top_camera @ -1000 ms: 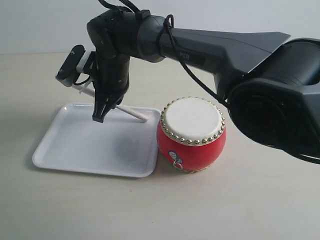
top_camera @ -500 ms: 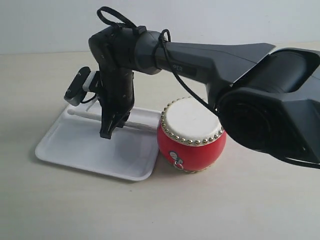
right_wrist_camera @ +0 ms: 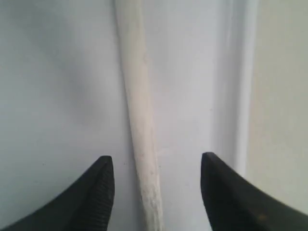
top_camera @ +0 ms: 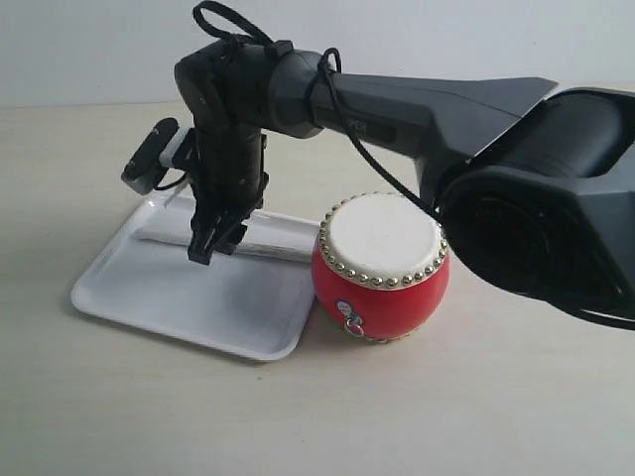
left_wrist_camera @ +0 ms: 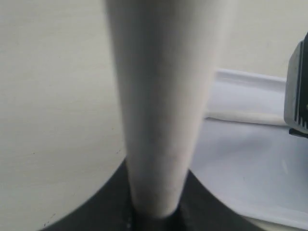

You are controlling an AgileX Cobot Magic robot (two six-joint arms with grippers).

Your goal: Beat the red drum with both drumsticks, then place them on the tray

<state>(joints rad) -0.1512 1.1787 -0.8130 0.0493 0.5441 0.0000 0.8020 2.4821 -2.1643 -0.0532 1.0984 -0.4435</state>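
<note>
Drumstick (right_wrist_camera: 137, 96) lay flat on the white tray (top_camera: 149, 297), and the right pincer (right_wrist_camera: 155, 166) hung just over it, jaws spread wide, one tip on either side, neither touching. Left pincer (left_wrist_camera: 154, 219) was clamped on the other stick (left_wrist_camera: 161, 96). Red drum (top_camera: 382, 288) sat just beside the tray on a pale beige tabletop (top_camera: 298, 426), with a plain light wall (top_camera: 99, 50) behind.

A pale beige tabletop (top_camera: 198, 426) under soft, even light meets a plain whitish wall (top_camera: 89, 50) behind.

Glossy, smooth white plastic on the tray (top_camera: 149, 297); matt pale wood on the stick (right_wrist_camera: 139, 120); shiny red lacquer and metallic gold studs (top_camera: 382, 282) on the drum (top_camera: 397, 297).
</note>
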